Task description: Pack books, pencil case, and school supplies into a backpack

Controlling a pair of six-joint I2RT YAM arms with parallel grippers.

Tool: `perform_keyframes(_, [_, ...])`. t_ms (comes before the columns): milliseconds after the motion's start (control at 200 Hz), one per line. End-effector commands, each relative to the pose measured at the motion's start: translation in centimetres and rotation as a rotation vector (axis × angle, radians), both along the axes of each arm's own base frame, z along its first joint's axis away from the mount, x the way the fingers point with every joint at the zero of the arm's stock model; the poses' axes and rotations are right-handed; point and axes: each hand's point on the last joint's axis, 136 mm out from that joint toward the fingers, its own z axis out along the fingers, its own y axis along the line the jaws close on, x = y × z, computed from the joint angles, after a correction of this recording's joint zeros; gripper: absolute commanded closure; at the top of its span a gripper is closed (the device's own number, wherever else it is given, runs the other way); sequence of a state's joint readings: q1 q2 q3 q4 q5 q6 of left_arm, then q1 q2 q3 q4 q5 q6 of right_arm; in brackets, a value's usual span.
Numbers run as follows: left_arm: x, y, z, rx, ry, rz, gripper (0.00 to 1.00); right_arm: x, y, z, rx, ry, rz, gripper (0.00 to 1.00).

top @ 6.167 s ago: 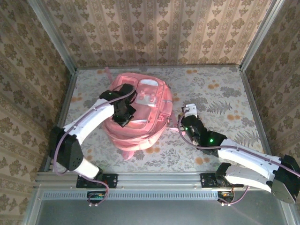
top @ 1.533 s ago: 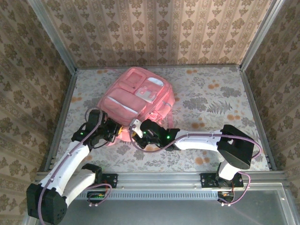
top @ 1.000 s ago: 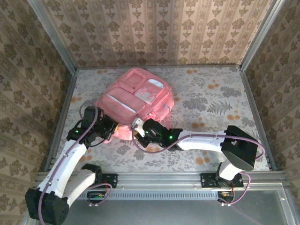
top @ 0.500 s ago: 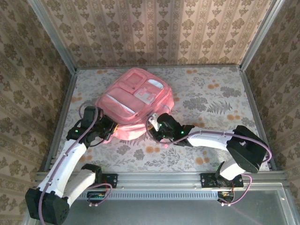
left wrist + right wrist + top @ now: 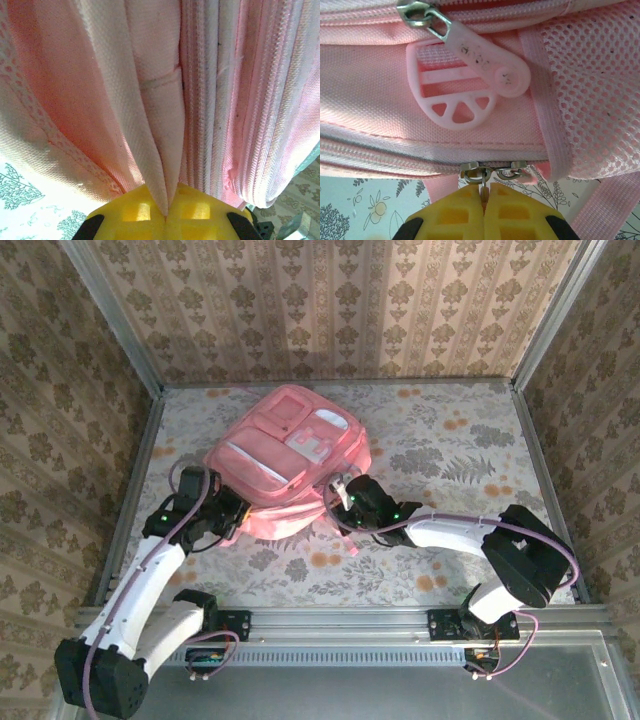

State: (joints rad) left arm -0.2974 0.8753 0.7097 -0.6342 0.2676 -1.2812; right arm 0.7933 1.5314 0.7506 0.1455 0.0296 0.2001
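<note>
While the left arm crooks low over the table's (image 5: 450, 440) near-left side, the left gripper (image 5: 232, 517) is pinched together on a pale fabric fold (image 5: 161, 150) of the backpack (image 5: 290, 455). Backpacks: one, pink, flat left of mid-table, with its lighter pockets facing up. The right arm reaches leftward, and the right gripper (image 5: 336, 490) is clamped on a metal zip pull (image 5: 482, 184) between two sliders (image 5: 470, 172). One pink zip tag (image 5: 485, 60), one pink buckle (image 5: 451, 97).

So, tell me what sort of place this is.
Probably a small robot test cell dressed to look homely: brown damask wallpaper panels box in a floral-print tabletop, a bare aluminium rail carries two white robot arms, and a large pink fabric backpack lies there.
</note>
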Motion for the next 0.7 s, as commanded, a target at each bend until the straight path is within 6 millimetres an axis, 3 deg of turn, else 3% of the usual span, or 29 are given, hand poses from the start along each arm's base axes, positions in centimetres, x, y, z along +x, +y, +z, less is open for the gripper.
perform_keyframes(0, [1.7,-1.3,2.6,-0.029,-0.118,-0.071,0.96,1.1,-1.9,0.0,-0.022,-0.011,-0.106,0.99])
perform_keyframes(125, [1.3,-2.9,2.2,-0.023,-0.117,-0.178,0.56,1.3,-3.4,0.0,-0.039,-0.021,-0.149,1.00])
perform_keyframes(250, [0.5,-5.5,2.5,-0.029,-0.169,-0.327,0.35,2.0,-6.4,-1.0,-0.109,-0.013,-0.264,0.98])
perform_keyframes(410, [-1.2,-9.3,4.1,0.003,-0.280,-0.580,0.21,3.0,-10.7,-1.9,-0.174,0.009,-0.437,0.90])
perform_keyframes(600, [-2.3,-9.6,7.3,0.063,-0.452,-0.748,0.18,3.6,-15.7,-1.2,-0.195,-0.012,-0.594,0.90])
perform_keyframes(630, [-2.3,-9.5,8.1,0.067,-0.507,-0.751,0.01,3.6,-16.7,-1.3,-0.195,-0.009,-0.625,0.90])
perform_keyframes(695, [-2.3,-9.3,9.4,0.076,-0.591,-0.758,0.00,3.6,-18.4,-0.5,-0.156,-0.024,-0.680,0.91])
